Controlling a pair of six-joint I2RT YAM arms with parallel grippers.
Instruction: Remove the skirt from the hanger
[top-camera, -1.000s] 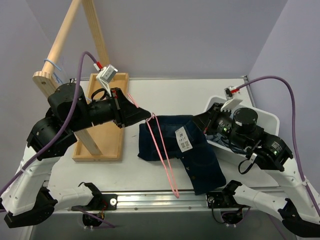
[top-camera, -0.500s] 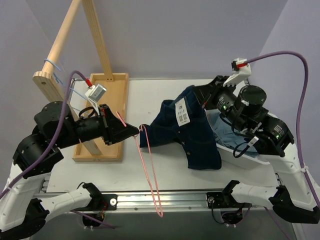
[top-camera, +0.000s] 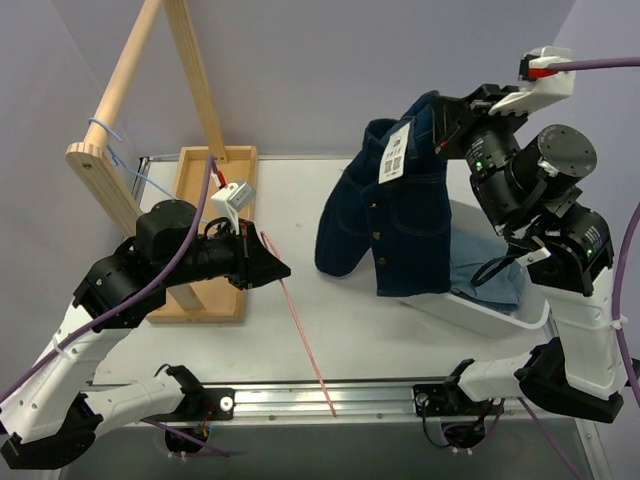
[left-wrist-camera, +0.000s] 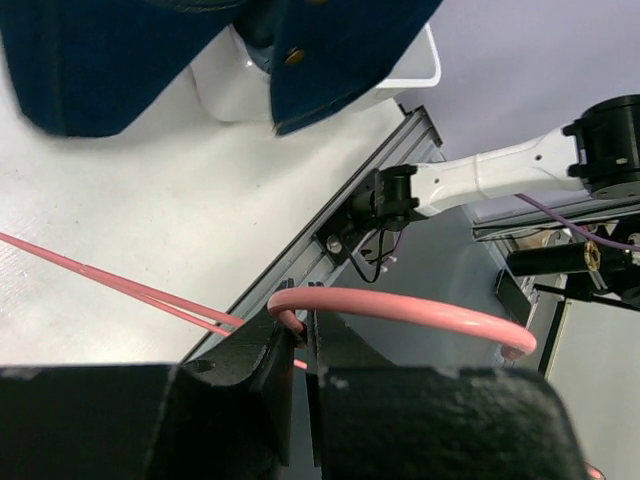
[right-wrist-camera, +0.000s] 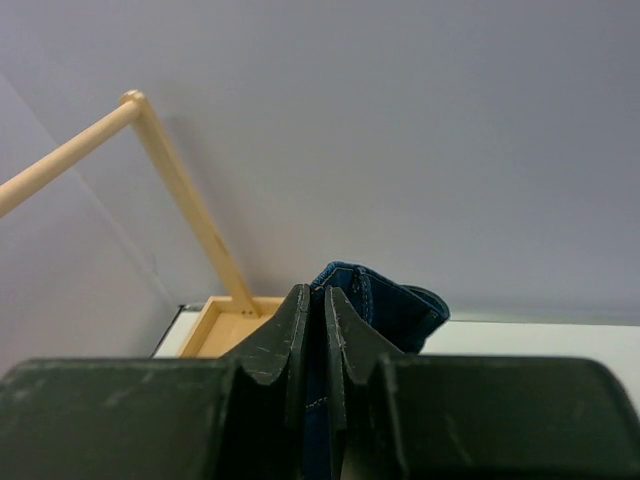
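The pink hanger (top-camera: 300, 340) ends its long wire at the near edge of the table (top-camera: 200, 350) and slants up and left to the left gripper (top-camera: 272, 268). That gripper's fingers are pinched narrowly on the wire by the hook, and the hanger is well apart from the skirt. Farther right, the dark denim skirt (top-camera: 400, 220) hangs in the air over a white bin (top-camera: 480, 318). Its top edge is clamped between the tightly closed fingers of the raised right gripper (top-camera: 443, 128). A wooden rack (top-camera: 190, 70) stands at the far left.
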